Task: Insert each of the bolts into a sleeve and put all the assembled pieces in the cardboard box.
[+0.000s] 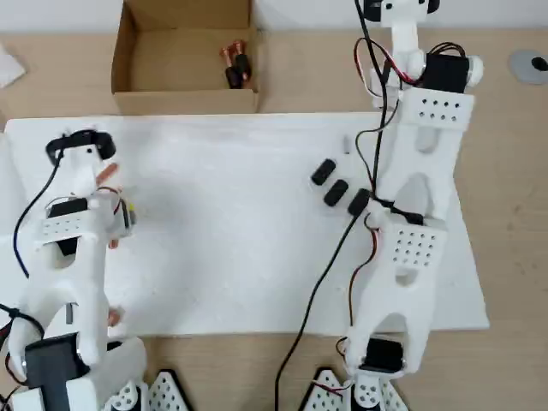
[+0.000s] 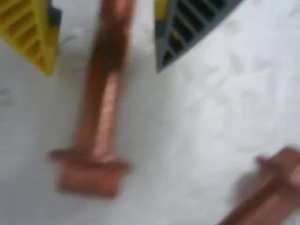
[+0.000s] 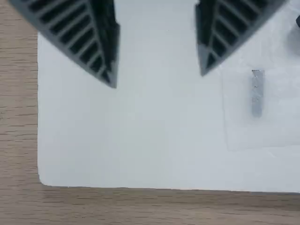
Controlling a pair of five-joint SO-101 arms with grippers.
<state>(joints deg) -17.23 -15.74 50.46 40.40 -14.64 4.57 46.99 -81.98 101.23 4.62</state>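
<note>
- Worktop (image 1: 505, 171): wood surface that carries everything listed here.
- White mat (image 1: 231, 248): covers most of the worktop in front of the two arms.
- Cardboard box (image 1: 124, 60): open-topped, on the bare wood just beyond the mat's far edge. It holds the assembled pieces (image 1: 236, 65), copper bolts in black sleeves, which lie close together against one side wall. They look like two, though the count is not certain.
- Right tool (image 3: 158, 78): jaws wide apart with nothing between them, above a corner of the mat, with wood showing past two of the mat's edges. A small grey strip (image 3: 257, 91) lies on the mat nearby.
- Left tool (image 2: 103, 69): one yellow finger (image 2: 33, 33) and one grey finger (image 2: 187, 28), spread apart on either side of a bolt's shaft and not gripping it.
- Loose sleeves (image 1: 336, 191): three, black, in a short diagonal row on the mat just beside the right arm.
- Bolt (image 2: 101, 117): copper, flat on the mat, head pointing away from the left tool.
- Second bolt (image 2: 274, 187): copper, on the mat near the first and not touching it.
- Third bolt (image 1: 113, 317): partly visible beside the left arm at the mat's near edge.
</note>
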